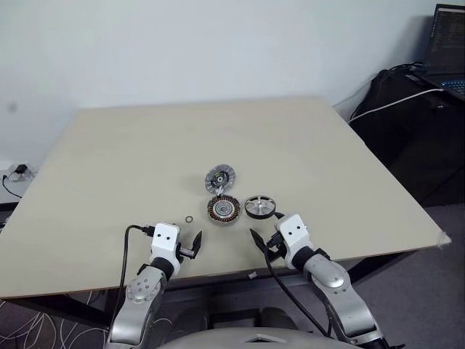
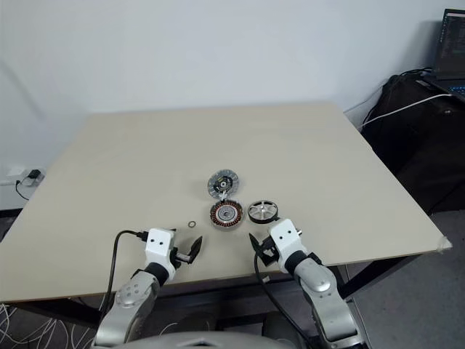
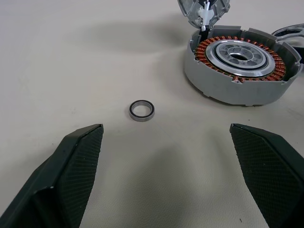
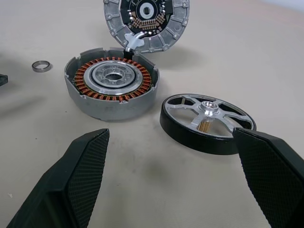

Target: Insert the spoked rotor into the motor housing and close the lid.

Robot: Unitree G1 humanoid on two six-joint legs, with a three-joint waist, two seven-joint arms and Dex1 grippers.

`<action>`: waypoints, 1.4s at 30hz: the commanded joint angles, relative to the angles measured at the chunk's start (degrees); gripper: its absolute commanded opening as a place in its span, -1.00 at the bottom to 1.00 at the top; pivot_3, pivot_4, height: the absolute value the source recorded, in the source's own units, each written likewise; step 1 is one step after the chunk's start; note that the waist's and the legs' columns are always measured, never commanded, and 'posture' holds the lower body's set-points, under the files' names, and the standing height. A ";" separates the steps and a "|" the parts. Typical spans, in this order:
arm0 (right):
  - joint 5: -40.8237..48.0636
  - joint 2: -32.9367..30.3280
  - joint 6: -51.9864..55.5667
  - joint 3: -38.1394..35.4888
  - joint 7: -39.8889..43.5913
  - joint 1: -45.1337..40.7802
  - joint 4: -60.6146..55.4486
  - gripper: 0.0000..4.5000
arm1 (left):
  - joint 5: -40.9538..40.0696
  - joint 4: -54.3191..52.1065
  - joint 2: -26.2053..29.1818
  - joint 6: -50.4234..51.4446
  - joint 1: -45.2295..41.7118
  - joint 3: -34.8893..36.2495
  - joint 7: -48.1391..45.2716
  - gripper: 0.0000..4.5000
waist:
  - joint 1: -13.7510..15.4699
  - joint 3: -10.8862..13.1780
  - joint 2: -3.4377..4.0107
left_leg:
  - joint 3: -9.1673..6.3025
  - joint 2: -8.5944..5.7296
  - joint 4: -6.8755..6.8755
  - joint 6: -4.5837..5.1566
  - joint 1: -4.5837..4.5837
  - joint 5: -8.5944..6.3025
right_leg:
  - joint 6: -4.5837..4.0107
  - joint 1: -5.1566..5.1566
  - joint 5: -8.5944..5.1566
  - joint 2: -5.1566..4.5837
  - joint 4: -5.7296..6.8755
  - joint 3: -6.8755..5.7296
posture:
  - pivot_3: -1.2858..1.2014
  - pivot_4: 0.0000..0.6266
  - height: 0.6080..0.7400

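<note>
Here both forearms reach forward over the near edge of the desk (image 1: 109,167), each tipped a little downward, the right one angled slightly inward toward the parts. The left hand (image 1: 190,246) hovers low over the bare desk with its two black fingers (image 3: 71,166) spread wide, holding nothing and touching nothing. The right hand (image 1: 263,241) stands the same way, fingers (image 4: 78,171) far apart and empty.

Just ahead of the left hand, between its fingertips in the left wrist view, a small bearing ring (image 3: 141,110) lies flat on the desk. Further ahead and toward the right hand sits the motor housing (image 4: 111,88), a round grey cup resting flat with its open face up, so that the copper windings and silvery centre show; its axis is upright. It lies ahead of the gap between the two hands, nearer the right.

The lid (image 4: 145,21) stands at the far rim of the housing, touching it there and tilted up almost on edge, its inner face with dark circuitry turned back toward the hands.

The spoked rotor (image 4: 206,121) lies flat on the desk directly ahead of the right hand, just beside the housing but apart from it, silvery spokes and hub facing up, axis upright.
</note>
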 commanded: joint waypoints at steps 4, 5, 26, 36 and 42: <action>-0.19 -0.06 -1.74 -0.19 0.00 -0.55 -0.43 0.99 | -0.05 -0.55 0.03 -1.54 -0.97 0.79 -0.05 1.00 | 0.00 0.00 0.00 | 0.00 0.00 0.00 0.00 0.00 0.00 | 0.00 0.00 0.00 0.00 0.00 0.00 | 0.03 -1.00 1.00; -0.18 -0.04 -1.79 -0.20 -0.01 -0.58 -0.34 0.99 | -0.05 -0.52 0.01 -1.52 -0.99 0.81 -0.08 1.00 | 0.00 0.00 0.00 | 0.00 0.00 0.00 0.00 0.00 0.00 | 0.00 0.00 0.00 0.00 0.00 0.00 | 0.03 -1.00 1.00; -0.61 0.76 -2.17 0.29 -0.25 -0.83 -0.18 0.99 | 3.42 7.57 -2.26 9.75 -15.26 0.33 5.14 1.00 | 0.05 0.02 -0.04 | -0.02 -0.03 -0.01 0.21 0.01 0.13 | 0.32 -0.02 0.19 0.03 0.00 -0.01 | 0.03 -1.00 1.00; -0.71 0.99 -1.92 0.00 -0.94 -0.30 -0.98 0.99 | 3.09 11.90 -3.42 12.67 -18.31 0.11 4.99 1.00 | 0.05 0.03 -0.07 | -0.03 -0.02 -0.02 0.20 -0.17 0.13 | 0.30 -0.23 0.20 0.03 0.02 0.00 | 0.03 -1.00 1.00; -0.71 1.00 -1.76 0.01 -0.92 -0.36 -1.16 0.99 | 2.35 12.92 -3.99 13.78 -18.31 1.54 5.57 1.00 | 0.09 0.00 -0.04 | -0.02 -0.02 -0.02 0.20 -0.17 0.13 | 0.29 -0.24 0.20 0.03 0.02 0.00 | 0.03 -1.00 1.00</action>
